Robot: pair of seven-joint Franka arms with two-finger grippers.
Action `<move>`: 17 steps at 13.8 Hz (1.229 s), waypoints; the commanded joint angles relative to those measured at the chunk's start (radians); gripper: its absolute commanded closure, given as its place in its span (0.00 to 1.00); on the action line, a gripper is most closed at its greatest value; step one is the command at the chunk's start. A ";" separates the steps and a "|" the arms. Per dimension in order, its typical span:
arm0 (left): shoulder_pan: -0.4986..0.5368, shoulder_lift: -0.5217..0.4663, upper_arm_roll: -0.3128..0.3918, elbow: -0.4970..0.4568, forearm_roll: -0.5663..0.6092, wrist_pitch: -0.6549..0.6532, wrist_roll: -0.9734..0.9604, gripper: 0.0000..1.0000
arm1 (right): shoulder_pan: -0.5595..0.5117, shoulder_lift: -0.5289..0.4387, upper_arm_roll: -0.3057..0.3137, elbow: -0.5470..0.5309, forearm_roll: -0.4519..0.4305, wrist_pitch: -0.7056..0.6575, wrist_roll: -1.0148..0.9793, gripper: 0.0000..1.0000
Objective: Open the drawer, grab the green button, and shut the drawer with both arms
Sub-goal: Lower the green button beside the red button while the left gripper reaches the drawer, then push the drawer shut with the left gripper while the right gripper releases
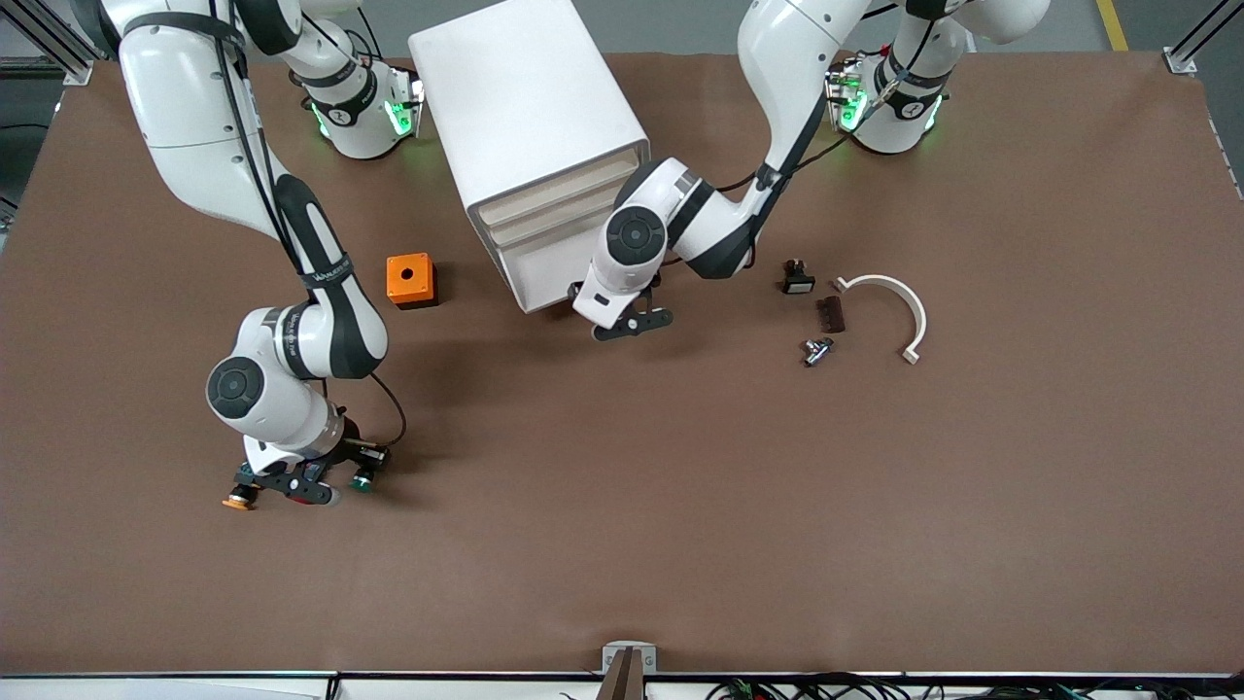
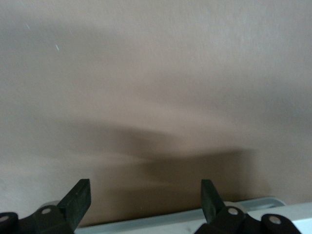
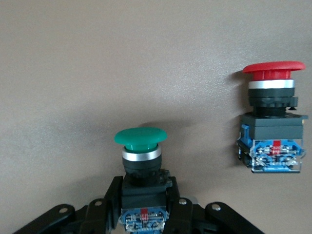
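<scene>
1. The right gripper [image 3: 146, 204], low at the surface [image 1: 680, 506] well nearer the camera than the cabinet [image 1: 530, 146], clamps the green button [image 3: 141, 151].
2. The left gripper [image 2: 144, 202] hangs open before the lowest drawer [image 1: 539, 277].

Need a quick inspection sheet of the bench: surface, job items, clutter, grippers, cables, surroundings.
Surface: brown table, bare in the middle.
Job's things: green button held by the right gripper; cabinet drawers look pushed in, but the lowest drawer sticks out.
Clutter: orange box; red button and orange-capped button beside the right gripper; curved white bracket and small parts toward the left arm's end.
Grippers: right gripper shut on green button; left gripper open, in front of the cabinet.
Cables: bundle along the table's near edge.
Surroundings: aluminium frame posts.
</scene>
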 commanded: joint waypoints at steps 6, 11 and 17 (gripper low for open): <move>-0.102 -0.005 0.002 -0.009 -0.030 0.015 -0.114 0.01 | -0.008 0.011 -0.006 0.094 -0.038 -0.101 0.016 0.00; -0.122 -0.007 -0.019 -0.007 -0.047 0.015 -0.136 0.01 | -0.042 -0.010 -0.017 0.253 -0.092 -0.363 -0.048 0.00; -0.129 -0.010 -0.030 -0.007 -0.051 0.008 -0.163 0.01 | -0.134 -0.079 -0.017 0.352 -0.093 -0.604 -0.246 0.00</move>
